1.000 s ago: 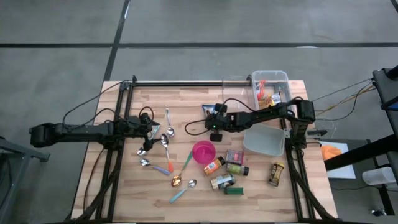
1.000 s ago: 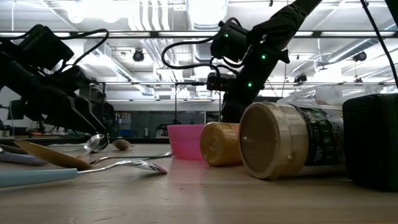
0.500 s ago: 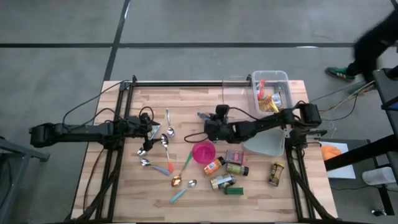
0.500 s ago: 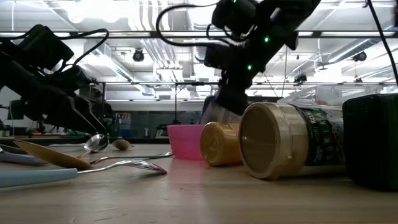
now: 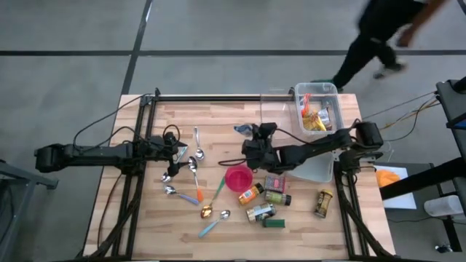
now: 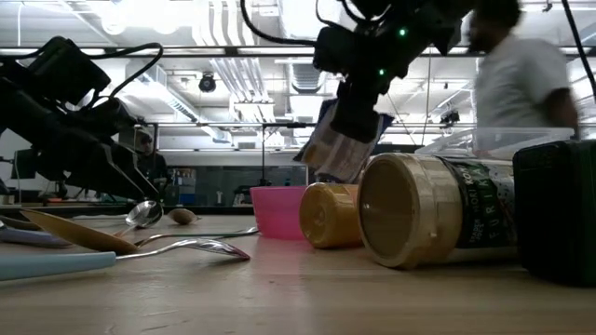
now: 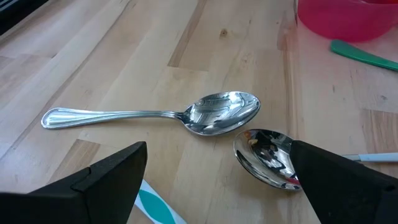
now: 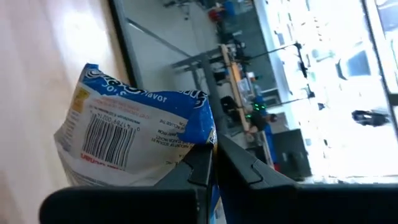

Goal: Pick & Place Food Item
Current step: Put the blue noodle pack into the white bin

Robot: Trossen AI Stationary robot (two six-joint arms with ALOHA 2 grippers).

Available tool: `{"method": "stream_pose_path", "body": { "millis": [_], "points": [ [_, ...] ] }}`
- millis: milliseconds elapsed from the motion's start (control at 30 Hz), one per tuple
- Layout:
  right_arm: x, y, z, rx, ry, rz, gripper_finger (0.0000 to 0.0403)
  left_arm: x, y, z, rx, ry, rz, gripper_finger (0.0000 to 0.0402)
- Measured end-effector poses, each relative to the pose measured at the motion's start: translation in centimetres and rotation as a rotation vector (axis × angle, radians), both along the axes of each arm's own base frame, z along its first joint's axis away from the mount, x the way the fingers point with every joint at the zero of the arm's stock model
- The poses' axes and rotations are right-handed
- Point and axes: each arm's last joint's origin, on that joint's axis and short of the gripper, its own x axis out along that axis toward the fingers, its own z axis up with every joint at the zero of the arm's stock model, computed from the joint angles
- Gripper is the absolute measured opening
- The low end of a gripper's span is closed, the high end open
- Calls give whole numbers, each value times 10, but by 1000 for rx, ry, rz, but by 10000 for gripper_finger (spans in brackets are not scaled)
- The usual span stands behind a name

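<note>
A: Which containers are seen, and what is held in them?

B: A clear bin point(image 5: 317, 106) is set at the far right corner of the worktop point(image 5: 218, 116), and packets are seen inside it. A second clear tub point(image 5: 314, 167) lies nearer, partly hidden under the right arm. A pink bowl point(image 5: 238, 177) is placed mid-worktop; nothing can be made out in it.

A: What else is spread around?

B: Several spoons point(image 5: 195, 156) are scattered left of the bowl, 2 of them shown close up between the left fingers in the left wrist view. Small jars point(image 5: 277, 196) lie on their sides right of the bowl. A person point(image 5: 386, 33) is seen beyond the worktop.

A: Where is the food item relative to the fingers?

B: A blue-and-white snack packet point(image 8: 134, 140) is pinched by its edge in the clenched fingers of the right gripper point(image 5: 251, 145), and is carried in the air just behind the pink bowl. The left gripper point(image 5: 175, 154) is spread wide, grasping nothing, low over the spoons.
</note>
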Motion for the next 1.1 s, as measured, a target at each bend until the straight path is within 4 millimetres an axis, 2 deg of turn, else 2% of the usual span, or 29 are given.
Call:
{"method": "stream_pose_path", "body": {
  "millis": [167,400,633,767,900,1100],
  "points": [
    [-7,-1,22,-59,-12,-49,12,0,0,0,0,0,0,396],
    [-31,-6,65,-119,-83,-154,12,0,0,0,0,-1,0,396],
    [-71,-15,118,-110,-294,-255,12,0,0,0,0,-1,0,396],
    [-99,-24,140,-86,-414,-290,12,0,0,0,0,-1,0,396],
    [-128,-34,150,-74,-508,-332,12,0,0,0,0,-1,-1,396],
    [-162,-49,142,-70,-622,-404,12,0,0,0,0,-1,0,396]
  ]
}}
